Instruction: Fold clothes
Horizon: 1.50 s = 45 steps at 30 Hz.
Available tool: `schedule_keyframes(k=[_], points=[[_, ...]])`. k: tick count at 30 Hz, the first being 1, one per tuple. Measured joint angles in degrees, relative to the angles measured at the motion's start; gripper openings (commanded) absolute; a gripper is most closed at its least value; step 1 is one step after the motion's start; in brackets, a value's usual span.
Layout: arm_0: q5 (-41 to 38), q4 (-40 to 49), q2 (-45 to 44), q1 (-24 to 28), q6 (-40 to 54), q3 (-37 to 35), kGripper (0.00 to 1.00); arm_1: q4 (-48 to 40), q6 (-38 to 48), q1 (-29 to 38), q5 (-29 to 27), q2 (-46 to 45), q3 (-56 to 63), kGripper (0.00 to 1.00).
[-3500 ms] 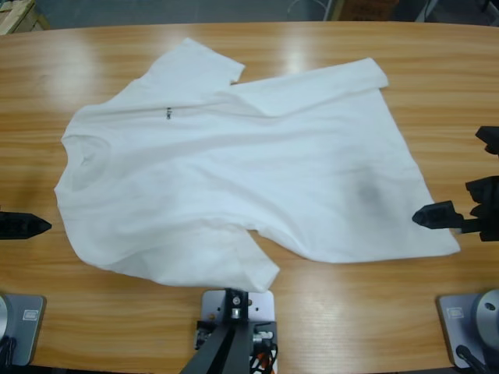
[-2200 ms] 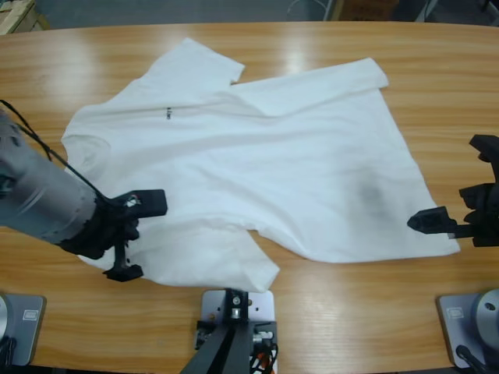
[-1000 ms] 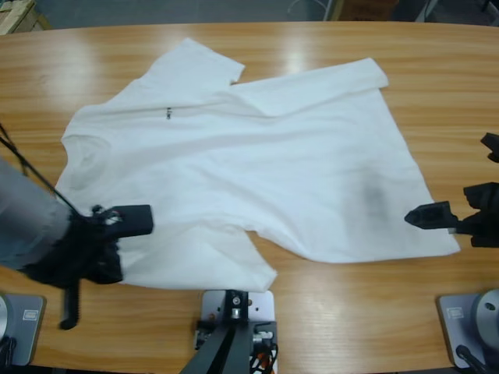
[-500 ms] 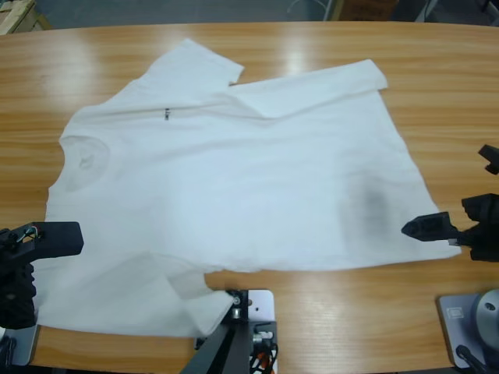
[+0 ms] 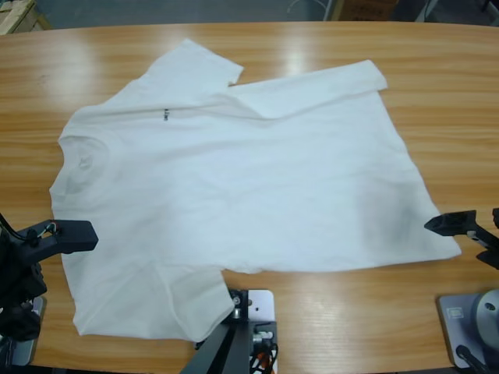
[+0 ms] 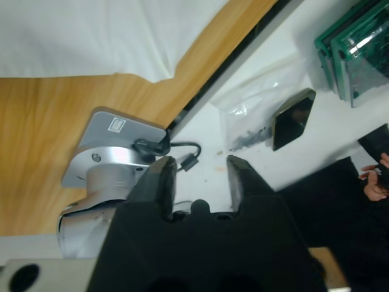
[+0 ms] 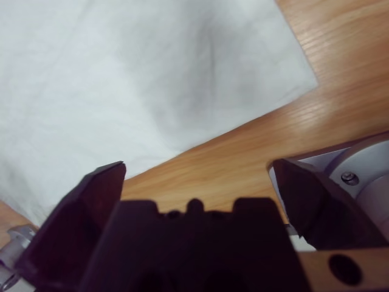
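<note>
The clothes are one white T-shirt (image 5: 234, 171) lying flat on the wooden table (image 5: 437, 93), neck to the left, hem to the right. A small dark mark (image 5: 165, 115) sits on its chest. The near sleeve (image 5: 140, 300) is spread out at the table's front edge. My left gripper (image 5: 54, 249) is open just left of that sleeve, holding nothing; the left wrist view shows its jaws (image 6: 199, 179) over the table's edge, with a shirt corner (image 6: 91, 30) above. My right gripper (image 5: 456, 238) is wide open beside the hem corner (image 7: 121, 79), not touching it.
Bare wood (image 5: 93, 54) runs around the shirt on the far, left and right sides. Past the table's edge (image 6: 231, 67), the left wrist view shows a white tabletop with a plastic bag (image 6: 255, 103), a dark square object (image 6: 293, 118), green panels (image 6: 352, 42) and a person's hand (image 6: 374, 182).
The left arm came in over the near sleeve, drew it and the shoulder toward the table's front-left edge, then let go. The sleeve now lies flat. The right gripper backed off to the right.
</note>
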Motion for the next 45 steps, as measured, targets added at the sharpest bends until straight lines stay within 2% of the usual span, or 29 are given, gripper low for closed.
schedule_keyframes(k=[3,5,7,13,17,28,33,34,36,37,45], points=[[-0.39,-0.48,-0.38,0.00,-0.06,0.00,0.572,-0.21,-0.71,0.00,0.00,0.01,0.00,0.991],[-0.53,-5.05,-1.77,-0.01,-0.75,0.48,0.563,-0.33,-1.48,0.00,0.00,0.03,0.00,0.990],[-1.01,-14.03,-3.55,-0.06,-2.55,3.70,0.563,-0.38,-2.46,0.00,0.00,0.04,0.01,0.978],[-2.29,-41.90,-4.65,-0.15,-5.12,20.52,0.568,-0.52,-5.72,0.39,0.00,0.10,0.11,0.973],[-2.28,-50.66,-4.58,-0.11,-5.07,25.84,0.568,0.39,-8.30,0.42,0.01,0.11,0.10,0.945],[-2.17,-54.58,-1.14,0.59,-4.55,26.66,0.568,0.43,-8.88,0.42,0.04,0.15,0.10,0.941],[0.68,-54.59,-0.79,0.71,-4.55,26.66,0.562,0.43,-8.88,0.42,0.10,0.15,0.10,0.941],[1.20,-54.59,-0.79,0.91,-4.55,26.66,0.544,0.43,-8.89,0.42,0.11,0.15,0.10,0.941],[1.52,-54.59,-0.79,1.11,-4.55,26.65,0.388,0.43,-8.89,0.42,0.14,0.15,0.10,0.944],[1.50,-54.59,-0.78,1.15,-4.55,26.65,0.365,0.43,-8.89,0.42,0.15,0.15,0.11,0.945],[-4.59,-54.59,2.00,1.18,-4.36,26.66,0.358,0.42,-8.90,0.42,0.20,0.34,0.11,0.941]])
